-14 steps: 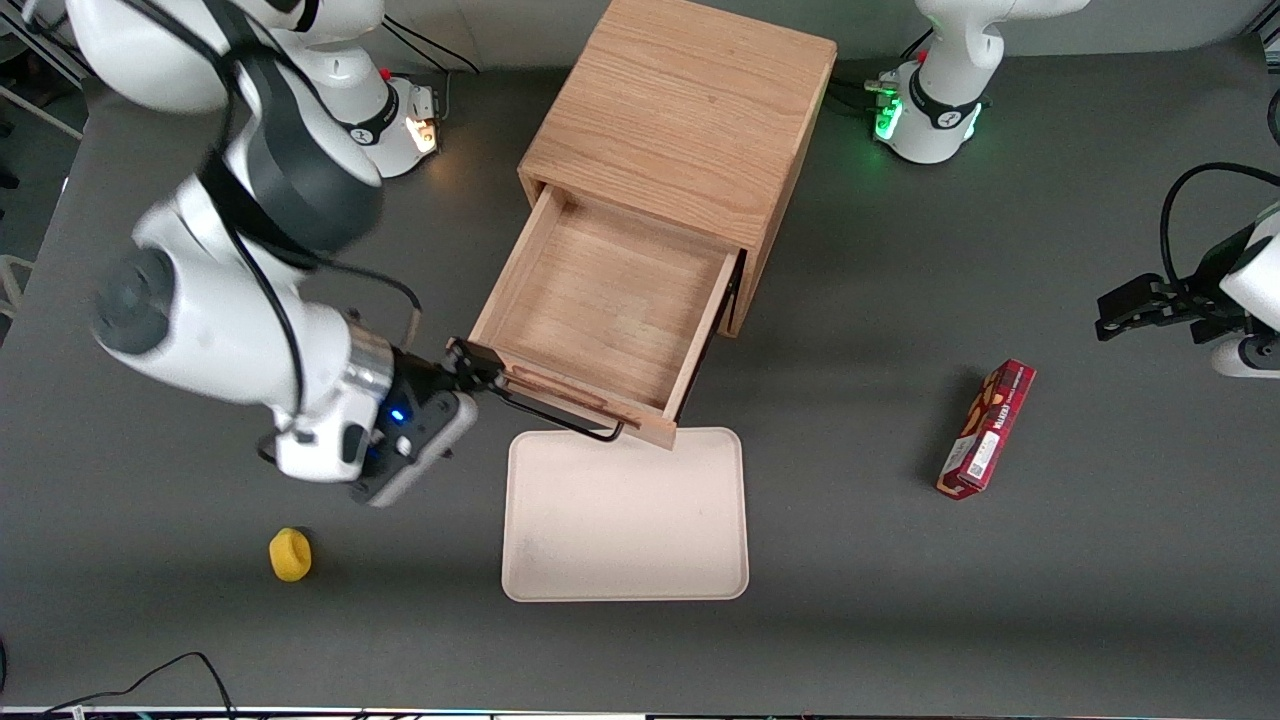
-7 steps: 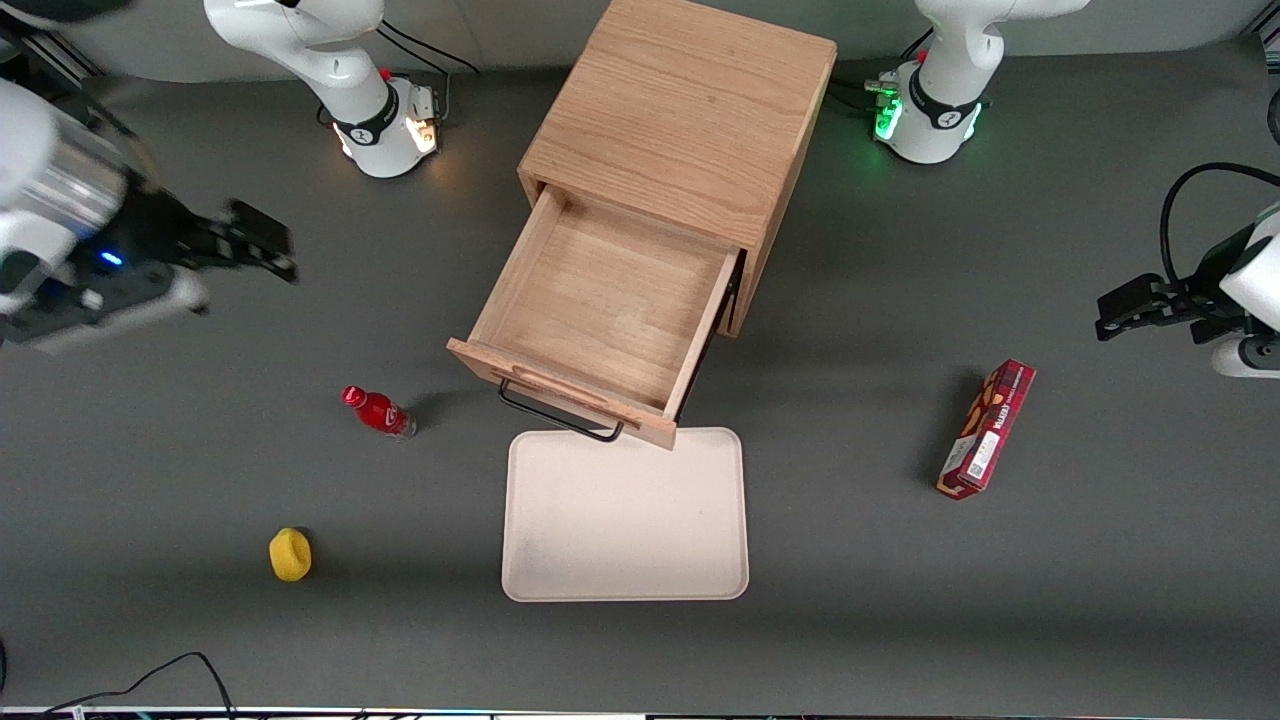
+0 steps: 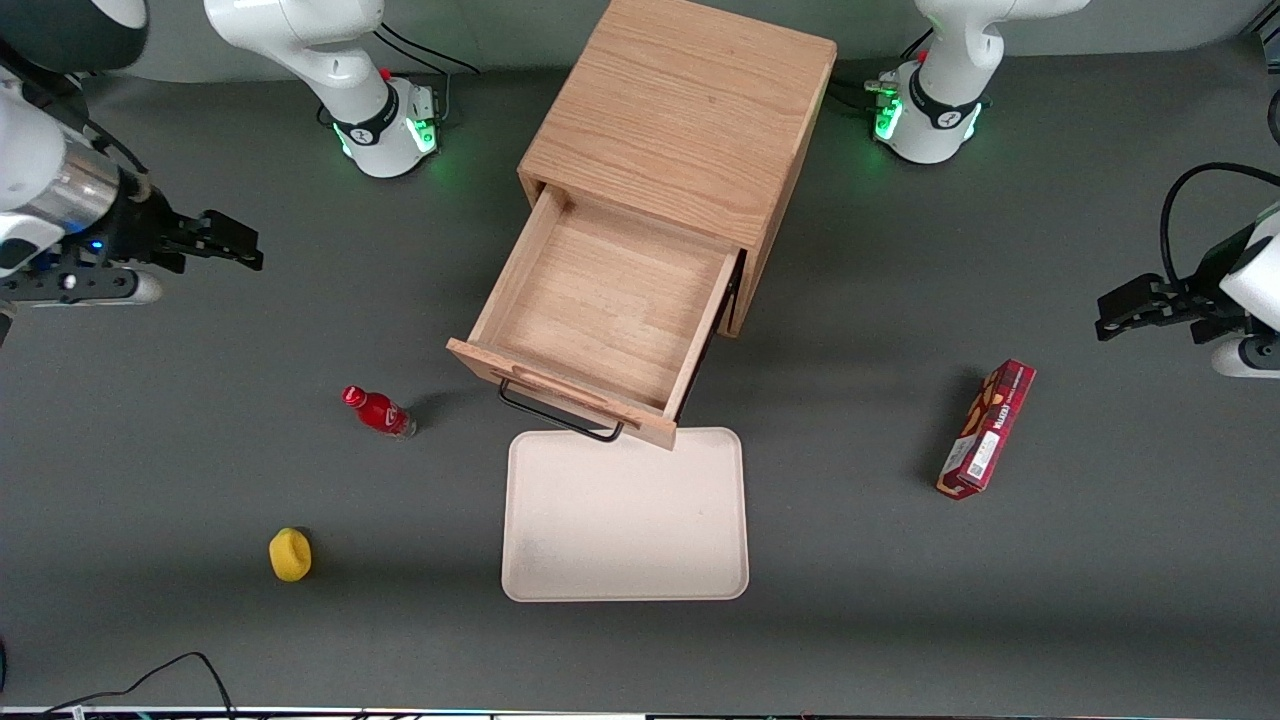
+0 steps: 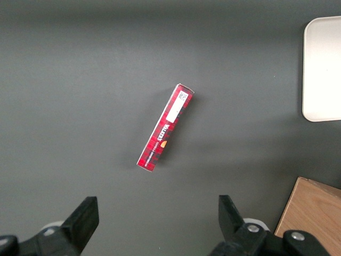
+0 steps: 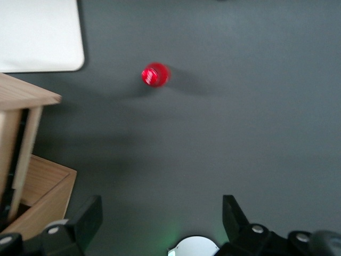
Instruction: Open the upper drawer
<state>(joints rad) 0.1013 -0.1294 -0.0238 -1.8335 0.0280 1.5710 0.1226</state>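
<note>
Upper drawer [image 3: 600,320] pulled well out of the oak cabinet [image 3: 680,120], black wire handle [image 3: 560,415] just above the cream tray [image 3: 625,520]. Gripper [image 3: 235,245] toward the working arm's end, well apart from the drawer, fingers spread and holding nothing. Red bottle [image 3: 378,411] upright near the drawer front.

The red box [image 4: 165,127] carries white lettering along its long face that looks like "WALKERS", though the letters are too small to be sure. A white label with a small code sits near one end, unreadable.
</note>
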